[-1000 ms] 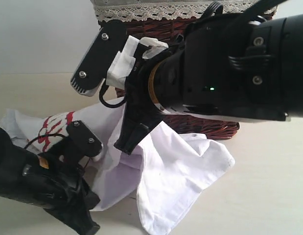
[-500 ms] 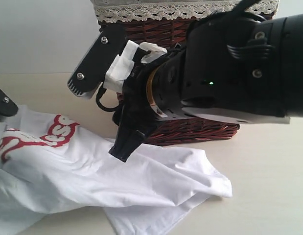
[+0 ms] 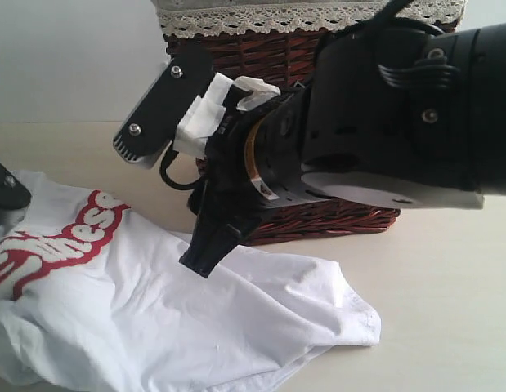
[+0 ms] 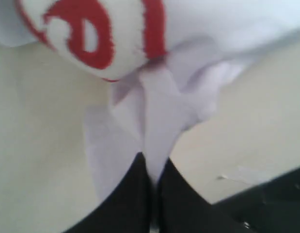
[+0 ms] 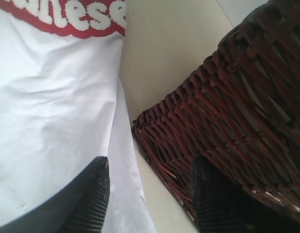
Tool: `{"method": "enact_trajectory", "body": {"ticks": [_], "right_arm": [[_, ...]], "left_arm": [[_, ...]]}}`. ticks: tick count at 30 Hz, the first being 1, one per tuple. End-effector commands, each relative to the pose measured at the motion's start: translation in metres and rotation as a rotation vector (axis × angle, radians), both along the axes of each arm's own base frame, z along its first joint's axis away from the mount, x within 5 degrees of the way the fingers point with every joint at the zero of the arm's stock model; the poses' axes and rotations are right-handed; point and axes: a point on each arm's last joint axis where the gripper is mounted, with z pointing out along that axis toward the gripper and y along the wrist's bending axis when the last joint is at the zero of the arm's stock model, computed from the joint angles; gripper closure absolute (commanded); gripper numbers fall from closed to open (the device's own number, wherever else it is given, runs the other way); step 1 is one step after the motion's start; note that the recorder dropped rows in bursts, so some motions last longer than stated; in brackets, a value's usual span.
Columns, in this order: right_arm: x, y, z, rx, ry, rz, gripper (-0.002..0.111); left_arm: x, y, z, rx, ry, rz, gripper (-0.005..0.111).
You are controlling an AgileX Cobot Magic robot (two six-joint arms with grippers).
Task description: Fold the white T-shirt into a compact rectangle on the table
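The white T-shirt [image 3: 154, 310] is lying spread on the table [image 3: 449, 269] under my right claw [image 5: 149, 167], which is now gaping wide and holding nothing, having just let go beside the wicker basket [image 5: 227, 107]. My left claw [image 4: 152, 167] is pinching its cloth, dragging it flatter for folding.

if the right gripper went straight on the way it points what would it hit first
Probably the shirt, at its edge beside the basket: the open right gripper points down at it. Depth is unclear; a finger might catch the wicker first.
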Motion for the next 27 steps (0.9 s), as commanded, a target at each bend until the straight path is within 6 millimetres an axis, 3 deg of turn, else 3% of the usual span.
{"method": "enact_trajectory", "body": {"ticks": [1,5,8,11,12,14,15,17,18,19,21,25,27], "right_arm": [[0.001,-0.003,0.006,-0.003,-0.006,-0.010,0.060],[0.001,-0.003,0.005,-0.014,-0.006,-0.004,0.060],[0.001,-0.003,0.005,-0.019,-0.008,0.001,0.060],[0.001,-0.003,0.005,-0.021,-0.011,0.002,0.060],[0.001,-0.003,0.005,-0.023,-0.012,0.002,0.060],[0.001,-0.004,0.005,-0.030,-0.011,-0.002,0.060],[0.001,-0.004,0.005,-0.031,-0.009,-0.007,0.061],[0.001,-0.006,0.006,-0.040,-0.007,-0.016,0.065],[0.000,-0.007,0.007,-0.044,-0.007,-0.023,0.069],[-0.001,-0.010,0.009,-0.049,-0.007,-0.032,0.073],[-0.003,-0.014,0.013,-0.048,-0.005,-0.049,0.074],[-0.007,-0.020,0.023,-0.041,-0.017,-0.064,0.074],[-0.010,-0.023,0.030,-0.023,-0.029,-0.068,0.074]], "left_arm": [[-0.015,-0.003,-0.014,-0.059,0.126,-0.079,0.085],[-0.008,0.004,-0.010,0.021,0.051,-0.054,0.053],[0.003,0.005,0.008,0.033,-0.065,0.016,0.036],[0.001,-0.002,0.043,-0.103,-0.147,-0.009,0.031],[0.004,-0.006,0.056,-0.215,-0.284,-0.016,0.031],[0.017,-0.004,0.058,-0.298,-0.477,0.083,0.034],[0.022,-0.001,0.051,-0.286,-0.522,0.130,0.038],[0.038,0.009,0.022,-0.214,-0.618,0.286,0.056],[0.048,0.009,-0.002,-0.149,-0.615,0.314,0.071],[0.055,0.002,-0.021,-0.142,-0.557,0.319,0.083],[0.070,-0.013,-0.039,-0.161,-0.451,0.338,0.100],[0.093,-0.025,-0.074,-0.186,-0.281,0.358,0.107],[0.107,-0.014,-0.107,-0.126,-0.162,0.420,0.107]]}}
